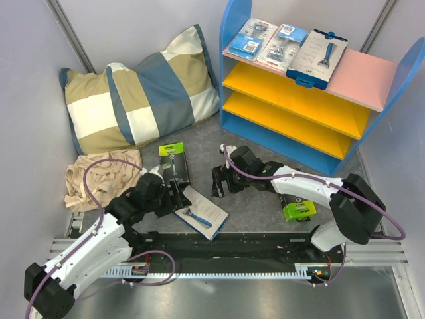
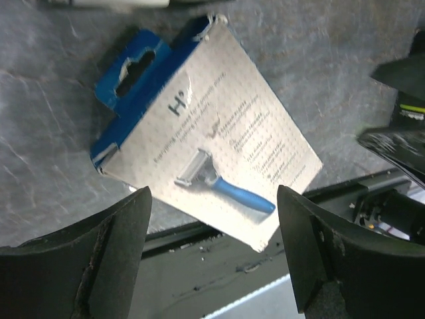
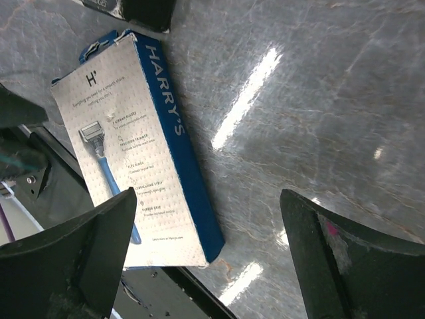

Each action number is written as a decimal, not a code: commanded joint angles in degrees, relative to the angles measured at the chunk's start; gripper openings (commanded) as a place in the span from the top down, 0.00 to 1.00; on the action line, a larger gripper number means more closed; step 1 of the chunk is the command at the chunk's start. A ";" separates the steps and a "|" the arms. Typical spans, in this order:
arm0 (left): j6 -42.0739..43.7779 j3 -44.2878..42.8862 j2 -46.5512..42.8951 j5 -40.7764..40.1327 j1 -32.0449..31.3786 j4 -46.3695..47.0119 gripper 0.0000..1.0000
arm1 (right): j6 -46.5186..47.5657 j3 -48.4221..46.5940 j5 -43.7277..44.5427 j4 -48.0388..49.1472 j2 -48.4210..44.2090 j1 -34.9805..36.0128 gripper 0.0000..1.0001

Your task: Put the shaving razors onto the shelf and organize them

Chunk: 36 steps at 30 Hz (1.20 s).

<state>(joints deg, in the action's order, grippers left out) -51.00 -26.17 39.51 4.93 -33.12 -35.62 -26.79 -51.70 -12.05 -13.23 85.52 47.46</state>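
Observation:
The shelf (image 1: 365, 73) stands at the back right. Its pink top board holds two blister packs (image 1: 251, 36) (image 1: 283, 45) and a white razor box (image 1: 319, 56). A second white box (image 1: 201, 212) lies flat near the table's front edge; it also shows in the left wrist view (image 2: 206, 139) and the right wrist view (image 3: 133, 153). A black-and-green box (image 1: 174, 161) lies behind it. Another green box (image 1: 299, 210) lies under my right arm. My left gripper (image 1: 179, 197) (image 2: 212, 226) is open and empty, just left of the white box. My right gripper (image 1: 221, 181) (image 3: 209, 232) is open and empty, just behind and right of it.
A plaid pillow (image 1: 139, 93) leans in the back left corner. A crumpled beige cloth (image 1: 99, 178) lies at the left. A black rail (image 1: 226, 249) runs along the table's front edge, close under the white box. Grey walls close in both sides.

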 commanded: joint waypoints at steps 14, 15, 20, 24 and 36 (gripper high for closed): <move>-15.88 4.81 -2.42 -1.85 -12.49 -2.70 0.17 | -5.12 5.82 -8.60 15.86 5.98 1.14 0.05; -16.49 5.08 -2.24 -2.03 -12.58 -2.53 0.17 | -5.55 6.35 -9.21 16.22 6.33 1.23 0.05; -17.03 6.75 -0.14 -2.29 -13.11 1.24 0.17 | -6.35 7.49 -10.27 18.33 7.65 1.67 0.06; -16.94 7.89 3.64 -2.55 -13.28 5.46 0.17 | -6.96 8.63 -10.89 19.12 7.91 1.67 0.08; -17.81 11.93 9.71 -2.47 -13.20 15.66 0.20 | -8.80 11.97 -15.45 21.23 7.30 1.67 0.29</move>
<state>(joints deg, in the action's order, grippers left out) -67.20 -17.23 47.81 5.08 -46.15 -22.24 -34.33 -41.45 -24.64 5.56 92.92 48.82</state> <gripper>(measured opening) 0.816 0.764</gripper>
